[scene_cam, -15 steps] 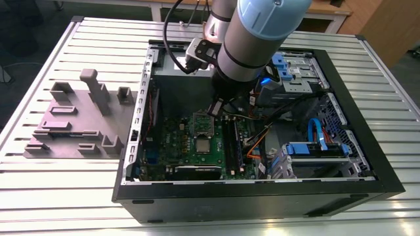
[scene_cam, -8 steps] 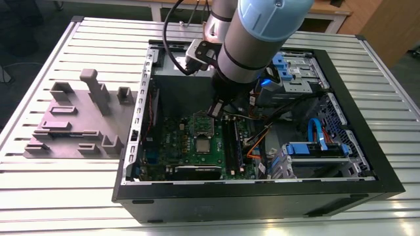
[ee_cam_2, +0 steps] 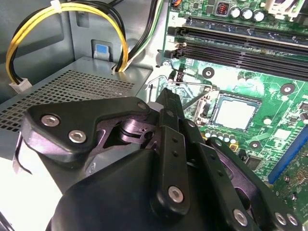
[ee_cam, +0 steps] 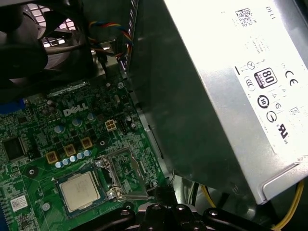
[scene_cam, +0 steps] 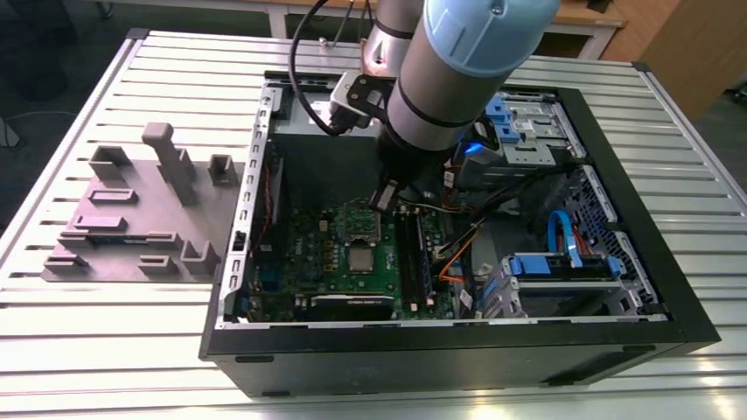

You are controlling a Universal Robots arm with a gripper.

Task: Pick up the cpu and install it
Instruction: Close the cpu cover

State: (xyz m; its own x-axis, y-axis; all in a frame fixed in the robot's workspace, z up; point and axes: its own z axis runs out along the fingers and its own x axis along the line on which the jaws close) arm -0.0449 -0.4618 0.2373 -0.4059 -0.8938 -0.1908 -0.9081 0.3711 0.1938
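Observation:
The cpu (scene_cam: pixel 363 259) is a small square chip with a silvery top, lying flat in its socket on the green motherboard (scene_cam: pixel 306 254) inside the open computer case. It is also seen in both wrist views (ee_cam_2: pixel 236 114) (ee_cam: pixel 79 190). The socket's metal hold-down frame (ee_cam: pixel 126 172) is swung open beside the chip. My gripper (scene_cam: pixel 383 201) hangs over the board just beside the socket, apart from the chip. Its black fingers come together at the tip (ee_cam_2: pixel 167 94) (ee_cam: pixel 161 191) with nothing between them, close to the thin socket lever (ee_cam_2: pixel 192 92).
The large grey power supply (ee_cam: pixel 231 96) with a white label stands right beside the gripper, with yellow cables (ee_cam_2: pixel 72 14) over it. Black memory slots (ee_cam_2: pixel 240 43) run past the socket. A fan (ee_cam: pixel 29 43) and a blue-tabbed drive cage (scene_cam: pixel 561 267) sit in the case. A grey fixture block (scene_cam: pixel 140 210) lies on the slatted table.

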